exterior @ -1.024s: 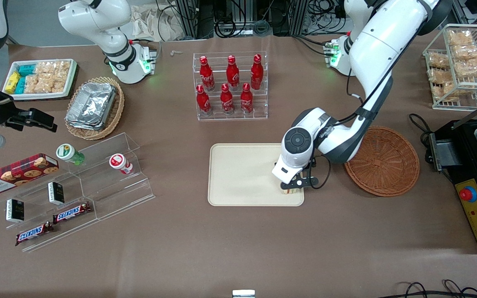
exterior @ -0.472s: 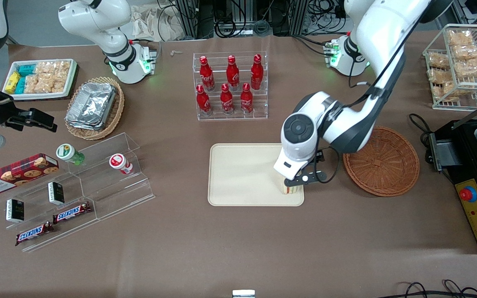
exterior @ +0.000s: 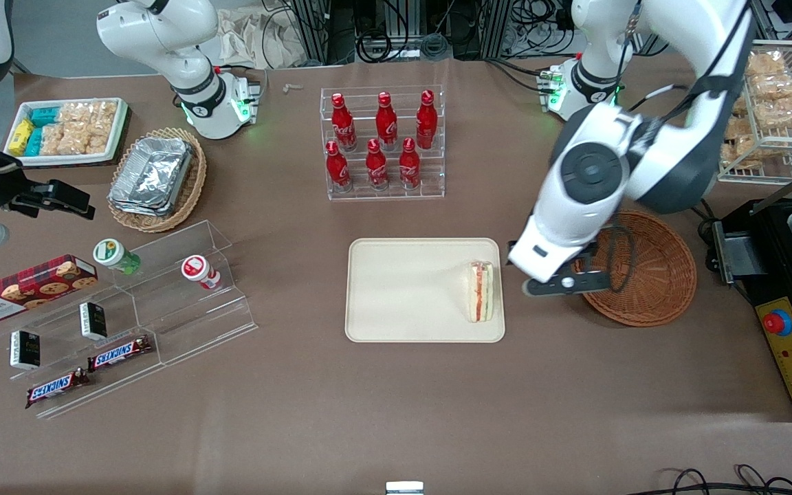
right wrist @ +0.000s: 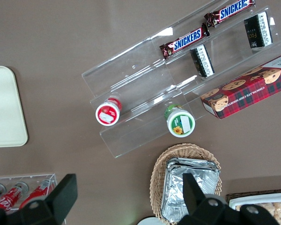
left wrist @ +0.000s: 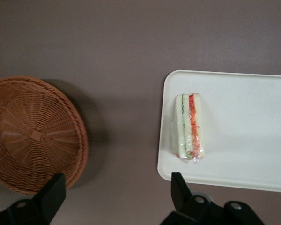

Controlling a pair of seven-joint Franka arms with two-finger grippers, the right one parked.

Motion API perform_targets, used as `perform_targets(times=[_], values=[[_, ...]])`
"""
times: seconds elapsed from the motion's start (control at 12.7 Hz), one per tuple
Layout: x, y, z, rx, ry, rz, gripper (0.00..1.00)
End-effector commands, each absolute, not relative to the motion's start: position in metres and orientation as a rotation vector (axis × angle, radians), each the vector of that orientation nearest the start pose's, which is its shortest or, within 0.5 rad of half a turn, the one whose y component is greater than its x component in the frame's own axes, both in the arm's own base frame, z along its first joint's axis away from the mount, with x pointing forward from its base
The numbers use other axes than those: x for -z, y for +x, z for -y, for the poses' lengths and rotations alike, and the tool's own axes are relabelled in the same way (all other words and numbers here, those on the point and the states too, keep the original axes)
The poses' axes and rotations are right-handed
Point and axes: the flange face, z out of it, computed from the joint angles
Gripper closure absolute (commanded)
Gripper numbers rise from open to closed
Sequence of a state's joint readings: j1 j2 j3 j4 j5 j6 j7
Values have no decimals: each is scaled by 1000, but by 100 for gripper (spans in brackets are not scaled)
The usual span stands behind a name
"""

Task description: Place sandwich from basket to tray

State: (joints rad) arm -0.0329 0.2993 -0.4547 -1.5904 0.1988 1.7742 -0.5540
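Now we see the sandwich lying on the tray, on its side w/ the red and green filling strip facing up, close to the tray's edge toward the working arm's end of the table; nothing touches it. Wrist view shows it the same way, wrapped in clear film, sitting just inside the tray's rim. Our gripper hangs above the table btwn tray and basket, well clear of the sandwich, overlapping the basket's rim in the front view. Its fingers are spread wide apart in the wrist view, holding nothing, w/ bare table btwn them. We see the basket w/ nothing in it, just beside the tray w/ a strip of table btwn them. A clear rack of red bottles stands farther from the front camera than the tray. Toward the parked arm's end: clear stepped shelf w/ two small cups and snack bars.
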Motion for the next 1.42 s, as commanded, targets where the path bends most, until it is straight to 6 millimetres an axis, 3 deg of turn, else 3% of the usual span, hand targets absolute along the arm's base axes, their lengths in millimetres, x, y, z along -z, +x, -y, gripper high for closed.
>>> perform_targets(times=[0.0,0.08,0.24,0.63,0.79,1.1,1.34], values=[[-522,576,204,-48,-3079,68,0],[-550,578,178,0,-3109,97,0],[-582,563,135,-25,-3113,3,0],[-631,528,51,20,-3173,-51,0],[-640,516,46,45,-3173,-39,0],[-643,524,48,48,-3172,-42,0],[-628,531,50,5,-3160,-51,0]])
